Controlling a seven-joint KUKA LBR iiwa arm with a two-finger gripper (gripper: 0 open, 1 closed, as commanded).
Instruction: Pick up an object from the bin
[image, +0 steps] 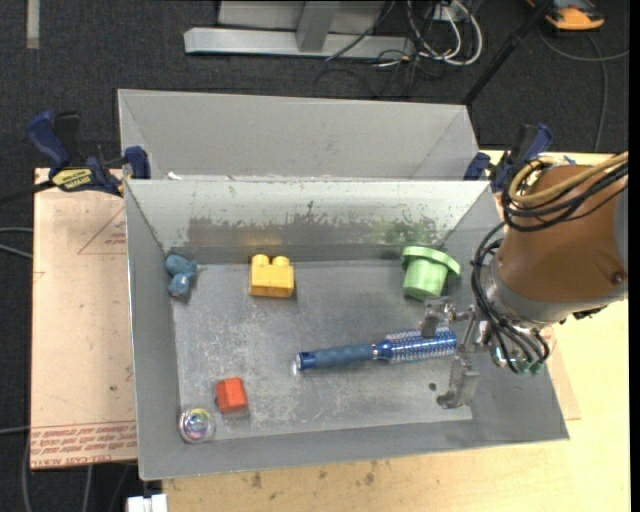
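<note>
Left of the bin (150, 330): blue-grey lump (181, 276), glitter ball (196, 425), orange cube (231, 394) and yellow block (272, 275), all loose and well apart. Mid-floor the blue tool (345, 356) lies flat with bare room around it, green spool (428, 272) behind its ribbed end. Gripper (448, 358) is spread wide astride that end, apparently to straddle it, not clamped. The right wall is close, so straight up looks the clear exit.

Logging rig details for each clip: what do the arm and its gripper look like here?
The arm's wrist wears a bulky, rounded orange-brown cover. Black cables loop over its top, and more dark wires bunch beneath it near the gripper. The gripper is bare silver metal with two thin fingers. No markings are legible.
</note>
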